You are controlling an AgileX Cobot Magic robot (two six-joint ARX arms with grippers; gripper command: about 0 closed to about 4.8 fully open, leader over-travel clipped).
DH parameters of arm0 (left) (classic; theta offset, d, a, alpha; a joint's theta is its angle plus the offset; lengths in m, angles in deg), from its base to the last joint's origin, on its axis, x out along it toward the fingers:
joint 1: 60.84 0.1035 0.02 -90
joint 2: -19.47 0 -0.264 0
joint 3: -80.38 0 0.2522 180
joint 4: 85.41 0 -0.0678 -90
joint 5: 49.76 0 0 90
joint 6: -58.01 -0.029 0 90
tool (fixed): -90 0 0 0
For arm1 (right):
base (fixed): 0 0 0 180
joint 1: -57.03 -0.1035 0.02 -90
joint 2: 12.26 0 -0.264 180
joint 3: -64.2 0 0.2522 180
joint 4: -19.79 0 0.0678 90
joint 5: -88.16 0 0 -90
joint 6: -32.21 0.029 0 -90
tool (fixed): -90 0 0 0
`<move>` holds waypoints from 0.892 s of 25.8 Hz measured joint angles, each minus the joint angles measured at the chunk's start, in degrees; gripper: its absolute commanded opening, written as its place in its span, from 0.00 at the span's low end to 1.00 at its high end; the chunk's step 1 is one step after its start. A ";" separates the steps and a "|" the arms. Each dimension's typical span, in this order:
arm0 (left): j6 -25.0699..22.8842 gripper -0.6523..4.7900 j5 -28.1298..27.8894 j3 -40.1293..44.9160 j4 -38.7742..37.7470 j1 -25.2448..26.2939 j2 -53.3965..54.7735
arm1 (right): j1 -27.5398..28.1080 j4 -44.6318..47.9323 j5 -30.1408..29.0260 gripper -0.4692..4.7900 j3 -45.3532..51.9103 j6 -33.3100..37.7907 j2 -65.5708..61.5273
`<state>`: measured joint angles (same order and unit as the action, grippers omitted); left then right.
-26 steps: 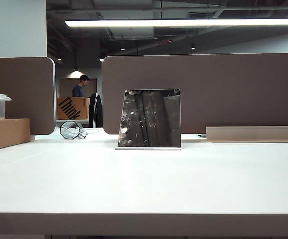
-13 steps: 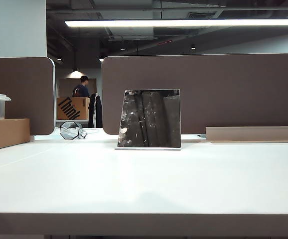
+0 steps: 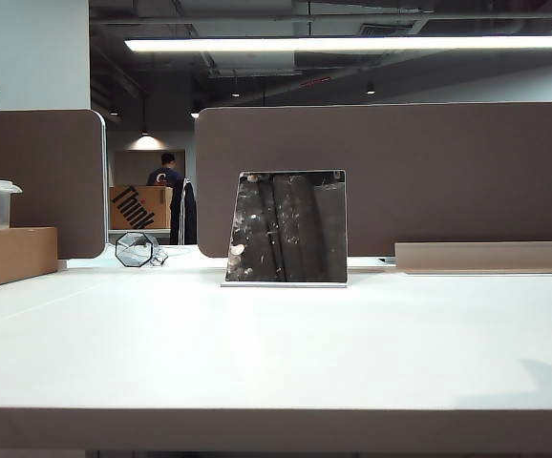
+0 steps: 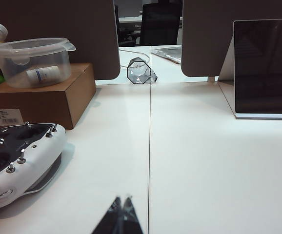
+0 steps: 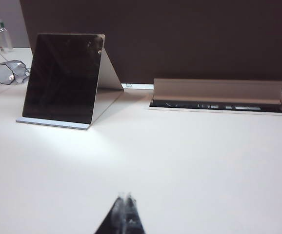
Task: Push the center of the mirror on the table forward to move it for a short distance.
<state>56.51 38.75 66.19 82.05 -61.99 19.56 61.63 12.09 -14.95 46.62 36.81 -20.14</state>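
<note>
Dark mirror stands upright near the far edge of a large white smooth-topped table (image 3: 276, 363); neither arm touches it.

Behind the table's far edge we see brown fabric partition panels (image 3: 429, 176), and through their gap a cardboard box printed "Think" (image 3: 138, 207). The flat frameless dark-faced mirror (image 3: 287, 227) leans back on its thin white base, its right edge cut off in the left wrist view. A brown cardboard box (image 4: 43, 97) near the left edge carries a clear plastic tub (image 4: 33, 61), its label unreadable. The left gripper (image 4: 122, 199) and right gripper (image 5: 125, 195) hover over bare table, tips pressed together, holding nothing.
</note>
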 measured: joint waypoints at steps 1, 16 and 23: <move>0.00 0.11 0.00 0.00 0.02 0.00 0.00 | -0.02 0.07 0.00 0.09 0.72 0.07 1.14; 0.00 0.11 0.00 0.00 0.00 0.00 0.00 | -7.13 -4.26 14.27 0.09 3.56 1.18 7.72; 0.00 0.11 0.00 0.00 0.02 0.00 0.02 | -7.08 -4.31 14.53 0.09 3.56 1.16 7.72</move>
<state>56.51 38.75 66.19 82.07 -61.99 19.59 54.55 7.79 -0.41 50.19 37.97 -12.43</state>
